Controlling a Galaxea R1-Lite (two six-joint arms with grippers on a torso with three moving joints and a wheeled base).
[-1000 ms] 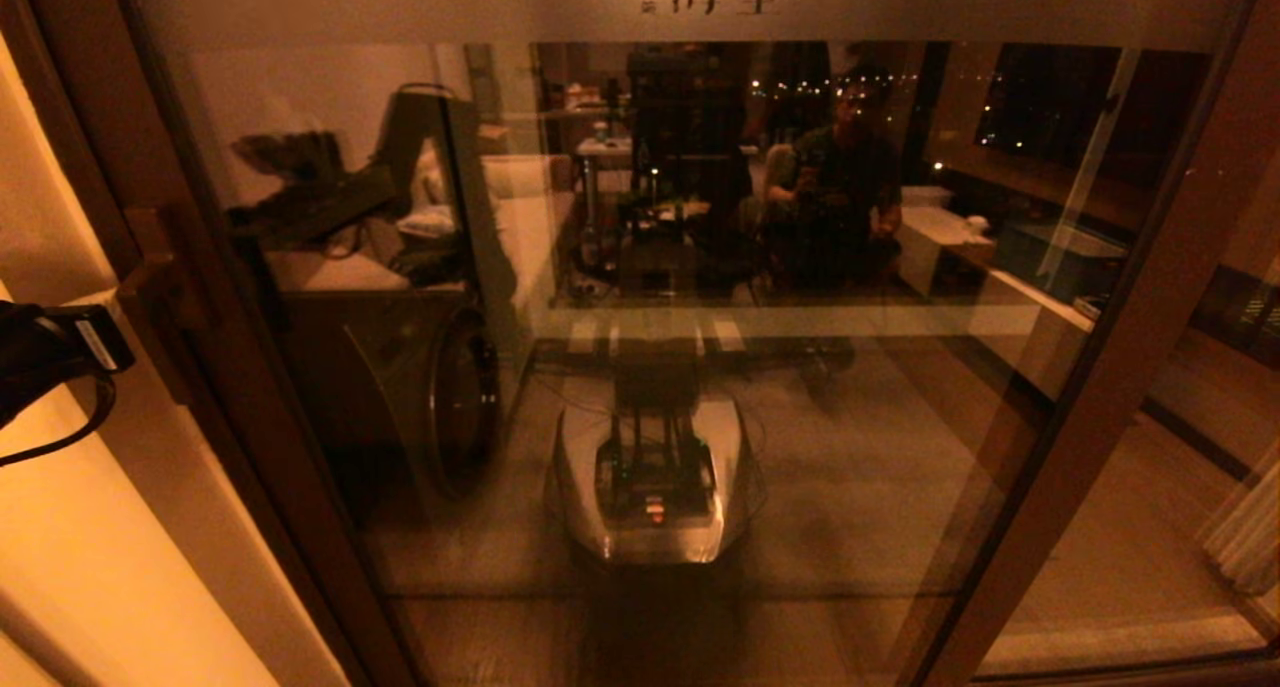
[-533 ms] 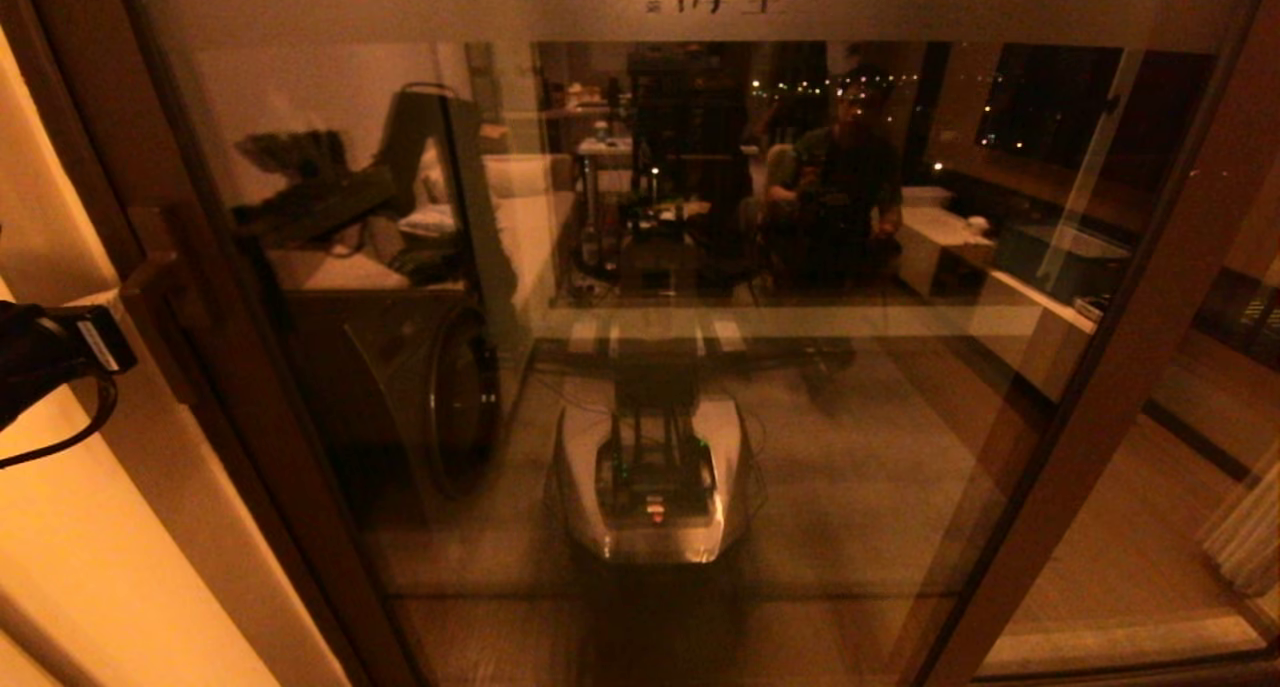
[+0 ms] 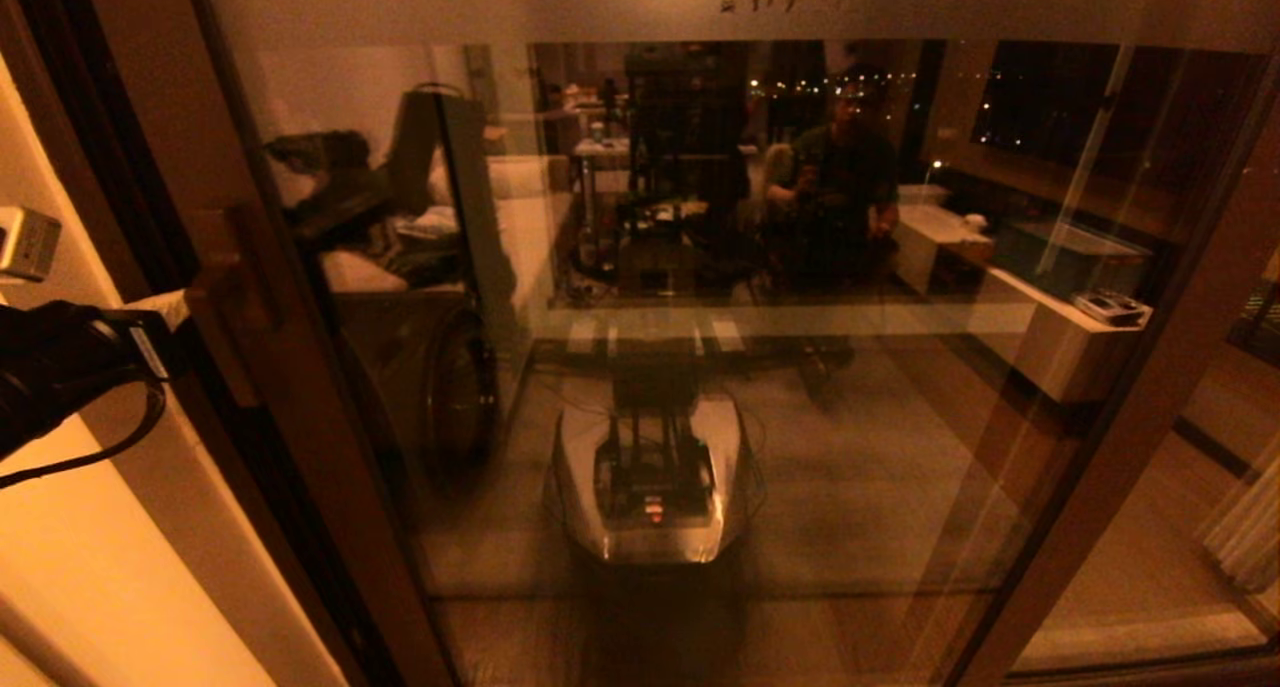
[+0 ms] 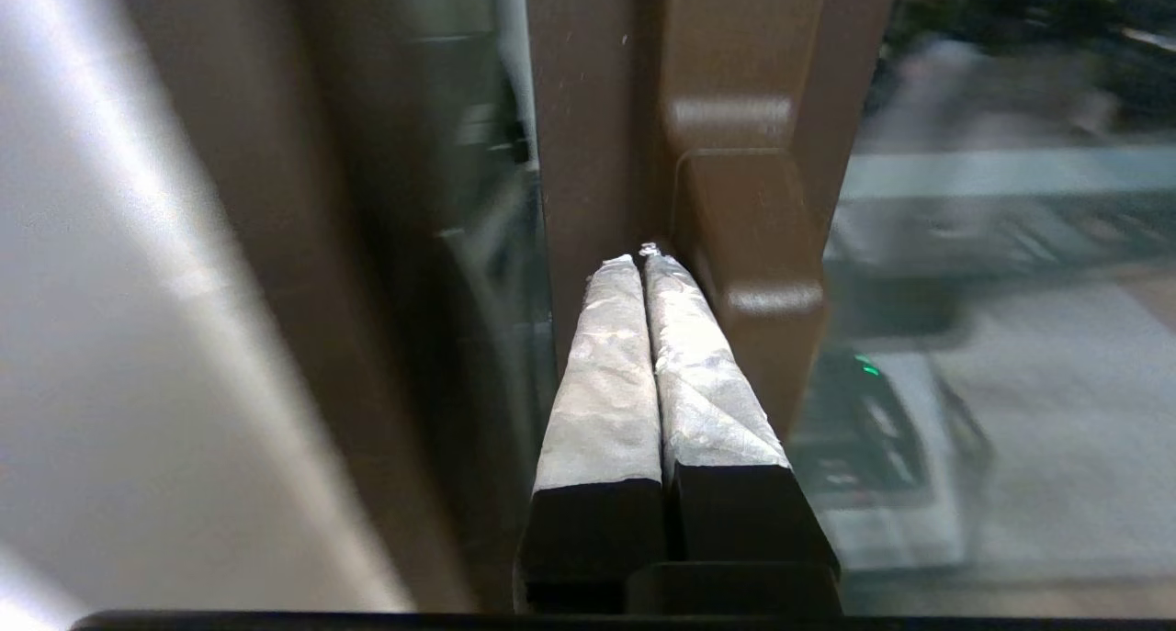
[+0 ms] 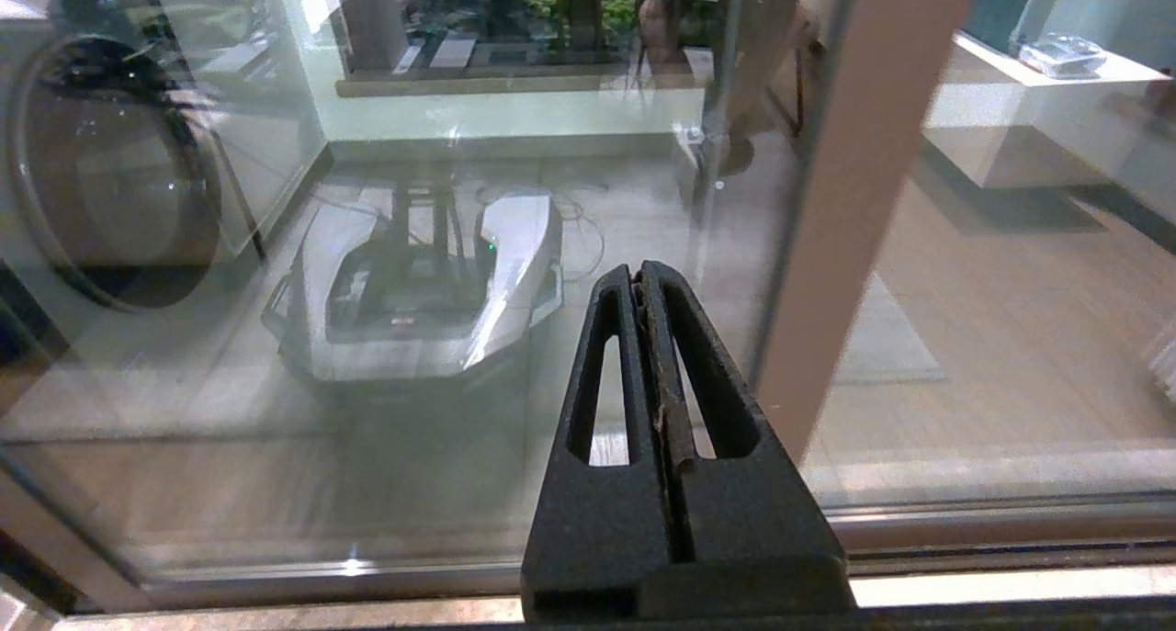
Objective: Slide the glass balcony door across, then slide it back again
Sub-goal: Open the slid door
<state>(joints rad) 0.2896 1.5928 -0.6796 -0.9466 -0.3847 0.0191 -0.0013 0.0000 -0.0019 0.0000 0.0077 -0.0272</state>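
Observation:
The glass balcony door (image 3: 820, 437) fills the head view, its frosted top band (image 3: 500, 2) carrying dark Chinese characters. On its left brown stile (image 3: 215, 147) sits the blocky wooden handle (image 3: 245, 277). My left gripper (image 3: 168, 312) reaches in from the left edge. In the left wrist view the left gripper (image 4: 640, 256) is shut with nothing between its taped fingers (image 4: 606, 365). Its tips sit in the corner between the stile (image 4: 588, 135) and the handle block (image 4: 749, 236). My right gripper (image 5: 636, 273) is shut and empty, pointing at the low part of the glass.
A dark gap (image 3: 110, 157) runs between the stile and the fixed jamb (image 3: 35, 137). A cream wall (image 3: 90, 567) lies lower left. The door's right stile (image 3: 1150, 417) slants down. The glass mirrors my base (image 3: 650, 477). The floor track (image 5: 965, 530) runs along the bottom.
The door has slid to the right: its stile, handle and characters sit further right, and a dark gap has opened at the jamb. My left arm moved right with the handle.

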